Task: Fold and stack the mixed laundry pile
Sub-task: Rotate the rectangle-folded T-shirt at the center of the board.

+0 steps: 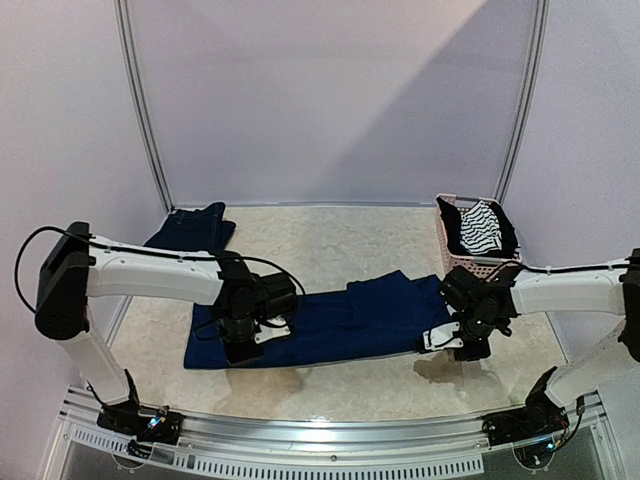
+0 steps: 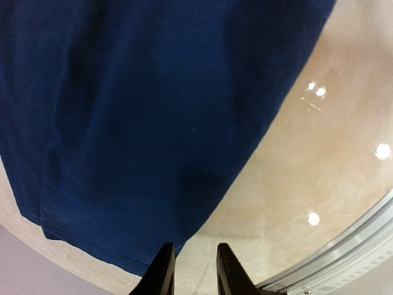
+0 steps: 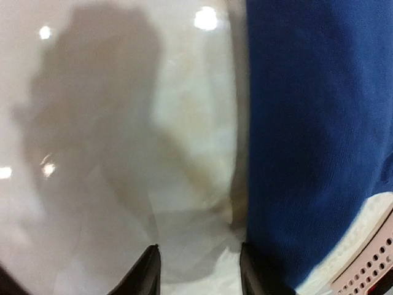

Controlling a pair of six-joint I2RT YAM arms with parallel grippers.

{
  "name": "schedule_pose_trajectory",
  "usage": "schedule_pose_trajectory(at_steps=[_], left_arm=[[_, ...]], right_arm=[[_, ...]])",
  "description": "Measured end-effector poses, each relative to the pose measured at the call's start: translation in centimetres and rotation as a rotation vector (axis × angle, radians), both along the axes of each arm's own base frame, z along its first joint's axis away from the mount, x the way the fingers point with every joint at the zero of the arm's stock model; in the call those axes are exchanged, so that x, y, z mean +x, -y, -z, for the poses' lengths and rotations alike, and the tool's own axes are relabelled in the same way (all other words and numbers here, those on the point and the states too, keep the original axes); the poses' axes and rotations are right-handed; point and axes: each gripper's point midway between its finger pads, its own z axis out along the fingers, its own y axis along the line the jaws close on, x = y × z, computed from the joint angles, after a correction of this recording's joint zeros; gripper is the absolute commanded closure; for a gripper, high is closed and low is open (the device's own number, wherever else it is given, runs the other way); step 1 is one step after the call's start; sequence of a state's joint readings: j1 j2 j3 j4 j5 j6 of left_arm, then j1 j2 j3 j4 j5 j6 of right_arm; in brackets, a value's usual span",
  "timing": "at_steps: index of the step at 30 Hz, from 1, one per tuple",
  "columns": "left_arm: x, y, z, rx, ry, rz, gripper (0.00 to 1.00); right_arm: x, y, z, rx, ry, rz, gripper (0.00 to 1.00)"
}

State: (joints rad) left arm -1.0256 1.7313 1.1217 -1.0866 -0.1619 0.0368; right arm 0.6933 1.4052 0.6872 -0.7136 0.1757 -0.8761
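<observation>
A navy T-shirt (image 1: 340, 315) lies folded in half lengthwise across the middle of the table, its print not showing. A folded dark denim piece (image 1: 192, 228) rests at the back left. The black-and-white striped piece (image 1: 482, 228) sits in the pink basket (image 1: 447, 255). My left gripper (image 1: 262, 335) hovers over the shirt's near left edge. In the left wrist view the left gripper (image 2: 191, 270) is open, with bare table in the narrow gap and the shirt (image 2: 153, 110) hem beside one finger. My right gripper (image 3: 199, 273) is open at the edge of the shirt (image 3: 307, 135), with table between its fingers.
The pink perforated basket (image 3: 368, 264) stands just behind the right gripper (image 1: 445, 340), close to the shirt's right end. A metal rail (image 2: 344, 246) runs along the table's near edge. Curved frame posts (image 1: 145, 110) rise at the back corners.
</observation>
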Motion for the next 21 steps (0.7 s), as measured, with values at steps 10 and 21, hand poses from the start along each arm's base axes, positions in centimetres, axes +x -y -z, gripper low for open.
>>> schedule_pose_trajectory(at_steps=[10, 21], left_arm=[[3.8, 0.4, -4.6, -0.230, 0.143, -0.209, 0.73], [5.0, 1.1, -6.3, -0.394, 0.222, -0.358, 0.73]], right_arm=[[4.2, -6.2, -14.0, 0.371, 0.164, 0.070, 0.49], [10.2, -8.9, -3.4, 0.182, -0.014, 0.368, 0.50]])
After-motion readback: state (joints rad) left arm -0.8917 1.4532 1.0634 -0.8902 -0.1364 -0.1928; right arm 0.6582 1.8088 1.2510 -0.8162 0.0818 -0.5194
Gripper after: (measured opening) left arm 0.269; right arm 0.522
